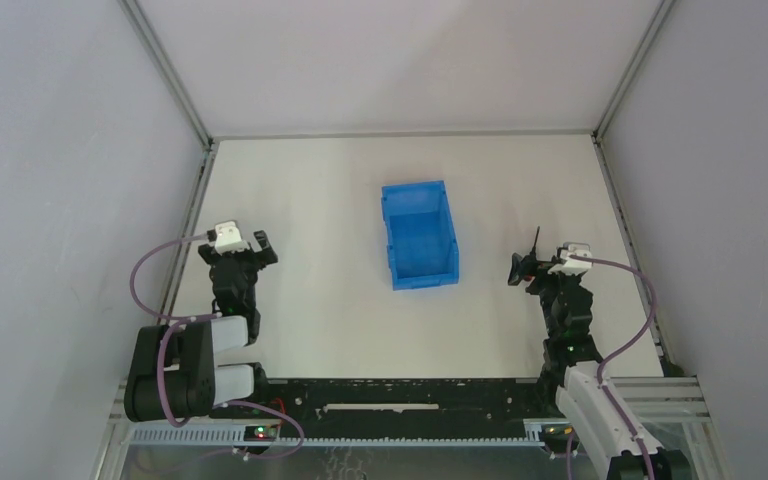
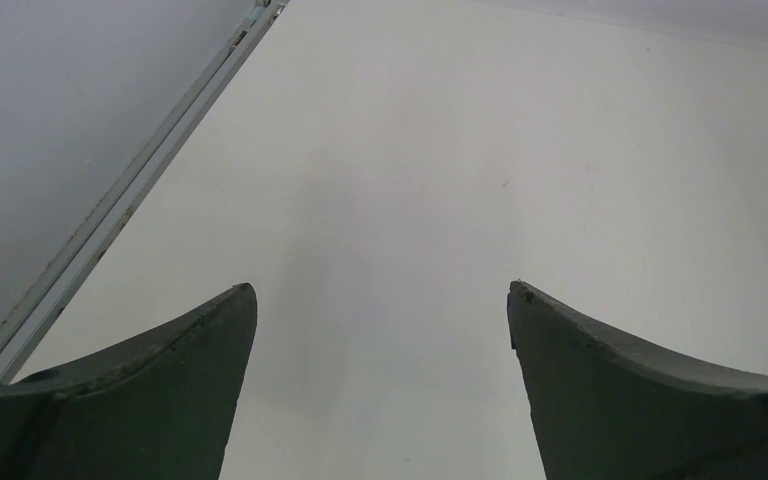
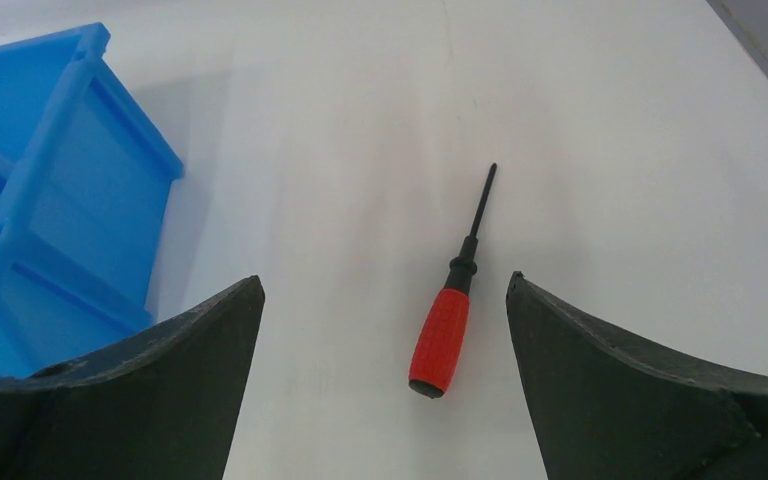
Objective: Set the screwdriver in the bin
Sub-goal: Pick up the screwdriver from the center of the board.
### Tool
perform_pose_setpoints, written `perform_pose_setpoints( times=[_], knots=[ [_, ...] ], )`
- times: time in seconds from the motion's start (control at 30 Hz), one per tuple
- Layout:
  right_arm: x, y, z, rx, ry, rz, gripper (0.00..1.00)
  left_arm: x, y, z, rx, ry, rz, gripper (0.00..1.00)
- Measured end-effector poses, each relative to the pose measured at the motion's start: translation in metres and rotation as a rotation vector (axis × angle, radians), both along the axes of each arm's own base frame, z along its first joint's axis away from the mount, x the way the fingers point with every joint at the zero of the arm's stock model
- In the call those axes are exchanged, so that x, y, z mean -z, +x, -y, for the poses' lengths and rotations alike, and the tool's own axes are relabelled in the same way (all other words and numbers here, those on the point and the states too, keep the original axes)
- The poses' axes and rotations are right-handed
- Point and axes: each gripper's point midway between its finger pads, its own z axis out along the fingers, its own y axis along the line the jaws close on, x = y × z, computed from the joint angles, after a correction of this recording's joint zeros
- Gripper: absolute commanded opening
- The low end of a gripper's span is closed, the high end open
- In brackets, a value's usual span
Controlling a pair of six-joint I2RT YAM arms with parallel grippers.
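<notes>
Right gripper (image 3: 382, 285) above the small slim screwdriver with red handle and thin dark shaft (image 3: 452, 290), jaws spread wide. Tool flat on the white table (image 3: 600, 120), nearer the right finger, apart from the bright blue rectangular plastic bin (image 3: 60, 150) at left. Left gripper (image 2: 382, 290) likewise gaping, nothing between. Danger ahead: an off-centre squeeze rolling the round handle away, or pinching only the shaft.

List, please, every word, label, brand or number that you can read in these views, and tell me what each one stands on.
No text can be read in any view. The screwdriver has a plain red handle, the bin has plain blue walls, and the left gripper and right gripper are plain and dark. Nothing in the top view is sharp enough to show print.
</notes>
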Motion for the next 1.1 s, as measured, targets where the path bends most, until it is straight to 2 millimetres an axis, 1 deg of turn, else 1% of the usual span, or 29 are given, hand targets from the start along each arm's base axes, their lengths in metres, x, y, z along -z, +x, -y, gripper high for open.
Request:
perform_pose_setpoints(
  times=[0.13, 0.27, 0.5, 0.67, 0.8, 0.93, 1.1],
  knots=[
    [0.003, 0.0, 0.001, 0.003, -0.003, -0.04, 1.0, 0.0, 0.0, 0.0, 0.0, 0.0, 0.0, 1.0],
    [-0.007, 0.003, 0.0, 0.003, -0.003, -0.062, 1.0, 0.0, 0.0, 0.0, 0.0, 0.0, 0.0, 1.0],
    [-0.04, 0.006, 0.0, 0.02, 0.04, -0.139, 1.0, 0.0, 0.0, 0.0, 0.0, 0.0, 0.0, 1.0],
    [-0.073, 0.005, 0.002, 0.075, 0.107, -0.26, 1.0, 0.0, 0.0, 0.0, 0.0, 0.0, 0.0, 1.0],
    [-0.089, 0.001, 0.005, 0.134, 0.154, -0.405, 1.0, 0.0, 0.0, 0.0, 0.0, 0.0, 0.0, 1.0],
    [-0.095, -0.002, 0.004, 0.156, 0.164, -0.526, 1.0, 0.0, 0.0, 0.0, 0.0, 0.0, 0.0, 1.0],
    [-0.096, -0.007, 0.003, 0.182, 0.121, -0.646, 1.0, 0.0, 0.0, 0.0, 0.0, 0.0, 0.0, 1.0]
  ],
)
